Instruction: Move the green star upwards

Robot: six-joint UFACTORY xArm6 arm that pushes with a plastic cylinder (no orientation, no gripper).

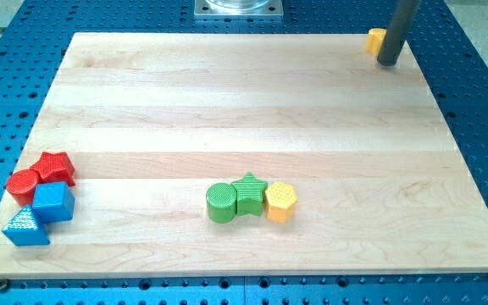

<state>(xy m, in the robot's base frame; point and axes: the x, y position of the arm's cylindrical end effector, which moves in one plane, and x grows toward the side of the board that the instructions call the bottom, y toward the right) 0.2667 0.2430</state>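
While my tip [388, 62] sits at the view's top right, touching a yellow block [375, 41], no pincer exists to open or close. Green star [249, 196] lies bottom-centre, wedged between green cylinder [222, 203] and yellow hexagon [280, 202]; pushing upward risks dragging either neighbour.

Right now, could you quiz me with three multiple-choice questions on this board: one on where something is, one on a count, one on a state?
1. Where is my tip?
A. the view's top right, beside a yellow block
B. among the red blocks
C. on the green star

2. How many blue blocks?
A. none
B. two
C. four

3. The green star is:
A. alone
B. stacked on another block
C. flanked by the green cylinder and yellow hexagon

Answers:
1 A, the rod ends there.
2 B, the blue cube and blue triangle.
3 C, they form a row.
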